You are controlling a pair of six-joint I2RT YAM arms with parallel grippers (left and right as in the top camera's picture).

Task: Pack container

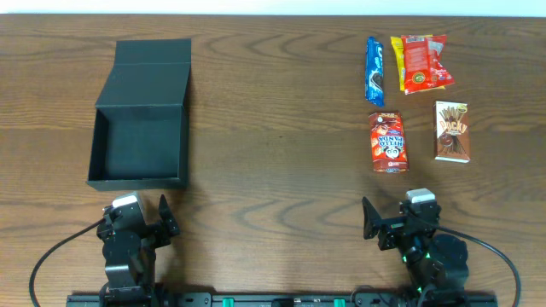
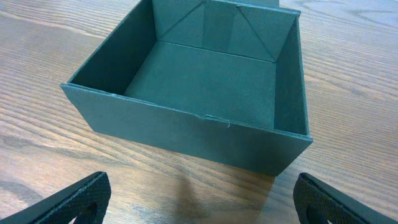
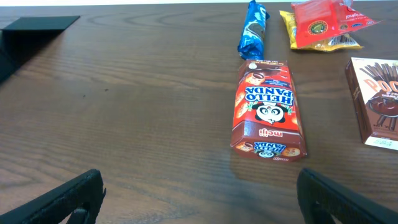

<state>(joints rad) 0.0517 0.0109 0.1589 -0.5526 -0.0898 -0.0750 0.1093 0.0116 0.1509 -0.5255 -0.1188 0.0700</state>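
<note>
The container [image 1: 141, 145], a matte black box, lies open and empty at the left of the table, its flap lid [image 1: 152, 72] folded back away from me. In the left wrist view its near wall [image 2: 186, 130] faces my left gripper [image 2: 200, 202]. My left gripper [image 1: 141, 215] is open and empty just in front of the box. My right gripper [image 1: 401, 220] is open and empty near the front edge; it also shows in the right wrist view [image 3: 202, 199]. Just beyond it lies a red Hello Panda box [image 1: 387, 141] [image 3: 267, 112].
Snacks lie at the back right: a blue packet [image 1: 374, 71] [image 3: 252, 37], a red packet on a yellow one [image 1: 422, 61] [image 3: 323, 22], and a brown Pocky box [image 1: 451, 130] [image 3: 376, 99]. Bare wooden table [image 1: 273, 128] lies between container and snacks.
</note>
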